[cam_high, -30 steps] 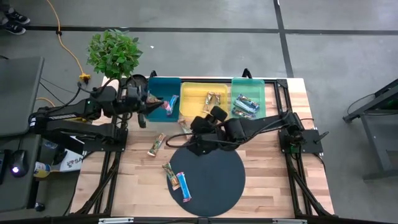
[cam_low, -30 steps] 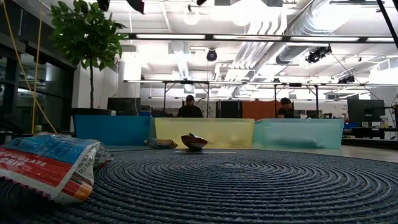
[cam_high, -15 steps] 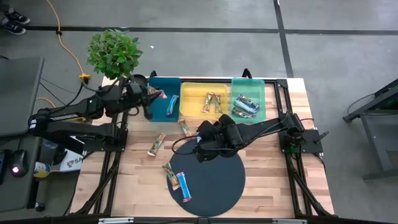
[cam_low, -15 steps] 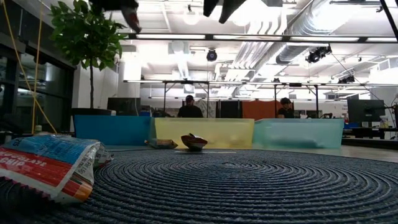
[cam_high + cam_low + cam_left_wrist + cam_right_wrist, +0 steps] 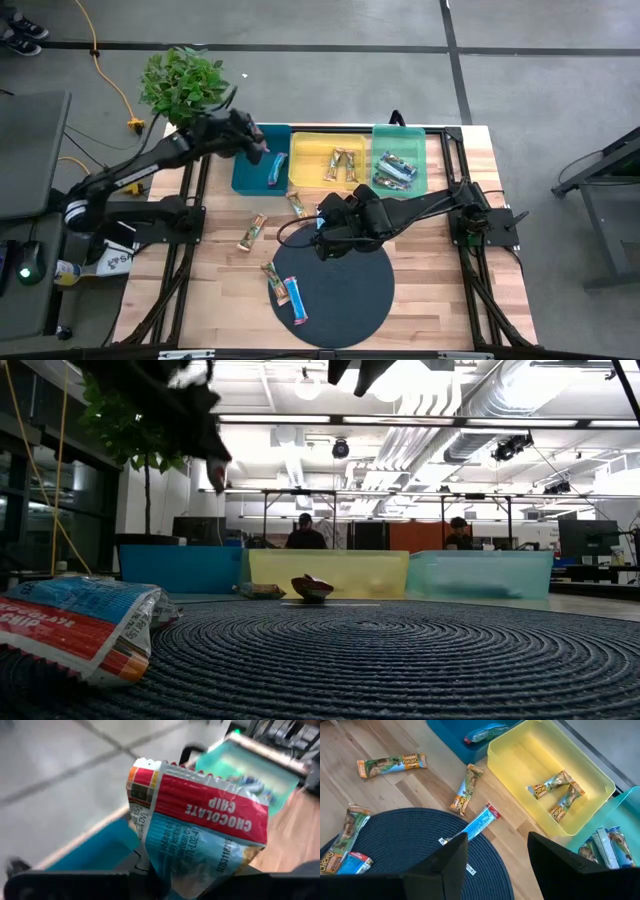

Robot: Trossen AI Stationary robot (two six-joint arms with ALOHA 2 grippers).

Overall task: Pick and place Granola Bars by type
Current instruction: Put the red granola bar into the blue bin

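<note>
My left gripper (image 5: pixel 258 145) is shut on a blue-and-red granola bar (image 5: pixel 200 825) above the far-left part of the blue tray (image 5: pixel 247 170). One blue bar (image 5: pixel 275 172) lies in that tray. Two tan bars (image 5: pixel 342 165) are in the yellow tray (image 5: pixel 330 138), and several silvery ones (image 5: pixel 393 170) in the green tray (image 5: pixel 400 132). My right gripper (image 5: pixel 497 857) hangs open above another blue bar (image 5: pixel 475 825) that lies at the round mat's far-left edge. Loose bars lie on the wood (image 5: pixel 252 232) (image 5: pixel 296 204) and on the mat (image 5: pixel 270 275) (image 5: pixel 296 298). My left gripper pinches the blue-and-red bar by one end (image 5: pixel 157 862) between its two fingers; the gripper's own body hides the exact spot. The crinkled bar sticks out ahead of the fingers with its red band at the free end. It is lifted clear, above the blue tray.
A dark round woven mat (image 5: pixel 350 300) covers the table's near middle. The three trays stand side by side along the far edge. A potted plant (image 5: pixel 183 85) stands beyond the far-left corner. The low view shows people in the room behind the table.
My left arm has swung toward the table's far edge and sunk a little, carrying the held bar from over the blue tray's near-left side to its far-left part. My right gripper has rolled at the wrist and dipped slightly, staying open over the mat's edge.
</note>
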